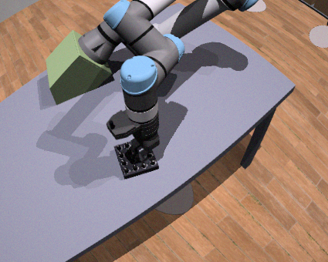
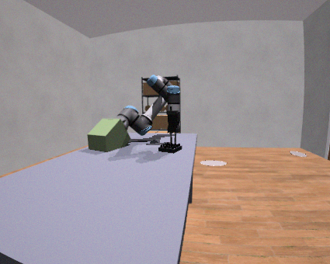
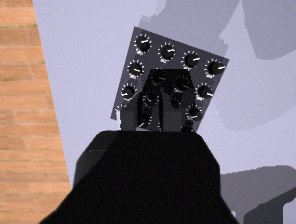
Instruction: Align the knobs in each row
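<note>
from where i'm standing, the black knob box (image 1: 125, 176) (image 2: 170, 151) (image 3: 155, 65) sits on the grey-lavender table (image 1: 221, 100) (image 2: 86, 194) (image 3: 75, 50), and in the top view a green block (image 1: 76, 69) (image 2: 105, 136) lies well off towards its 11 o'clock. the arm (image 1: 147, 46) (image 2: 173, 97) reaches over, its gripper (image 1: 135, 154) (image 2: 173, 144) (image 3: 150, 102) pointing straight down among the inner knobs. the fingers stand partway open, a gap showing between them; whether a knob is caught in there i cannot tell, it's too dark around the tips. in the wrist view, the knob at the box's upper-left corner (image 3: 143, 43) has its white line towards about 2 or 3 o'clock
</note>
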You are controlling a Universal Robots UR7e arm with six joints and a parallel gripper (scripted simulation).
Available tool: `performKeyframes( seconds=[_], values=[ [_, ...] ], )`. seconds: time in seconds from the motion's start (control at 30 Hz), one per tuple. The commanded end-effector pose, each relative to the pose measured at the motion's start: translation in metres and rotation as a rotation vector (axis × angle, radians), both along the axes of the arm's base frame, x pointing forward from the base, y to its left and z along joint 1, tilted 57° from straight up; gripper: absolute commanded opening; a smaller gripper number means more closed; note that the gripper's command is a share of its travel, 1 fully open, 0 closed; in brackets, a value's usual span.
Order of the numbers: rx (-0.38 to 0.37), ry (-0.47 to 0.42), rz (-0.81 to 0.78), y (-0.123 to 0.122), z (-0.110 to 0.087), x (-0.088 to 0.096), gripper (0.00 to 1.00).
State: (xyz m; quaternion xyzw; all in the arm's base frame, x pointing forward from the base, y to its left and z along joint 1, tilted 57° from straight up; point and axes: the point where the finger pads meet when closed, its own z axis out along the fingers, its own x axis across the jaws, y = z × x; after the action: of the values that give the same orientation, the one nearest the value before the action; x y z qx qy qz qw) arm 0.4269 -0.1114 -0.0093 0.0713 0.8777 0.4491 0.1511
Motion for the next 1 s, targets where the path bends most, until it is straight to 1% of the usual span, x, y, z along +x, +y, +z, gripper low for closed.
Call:
performKeyframes(
  seconds=[0.0, 0.53, 0.97],
  values=[
    [-0.001, 0.000, -0.001, 0.0009, -0.0009, 0.0007, 0.46],
    [-0.001, 0.000, -0.001, 0.0089, -0.0067, 0.0041, 0.46],
    [-0.001, 0.000, -0.001, 0.0098, -0.0073, 0.0045, 0.46]
  ],
)
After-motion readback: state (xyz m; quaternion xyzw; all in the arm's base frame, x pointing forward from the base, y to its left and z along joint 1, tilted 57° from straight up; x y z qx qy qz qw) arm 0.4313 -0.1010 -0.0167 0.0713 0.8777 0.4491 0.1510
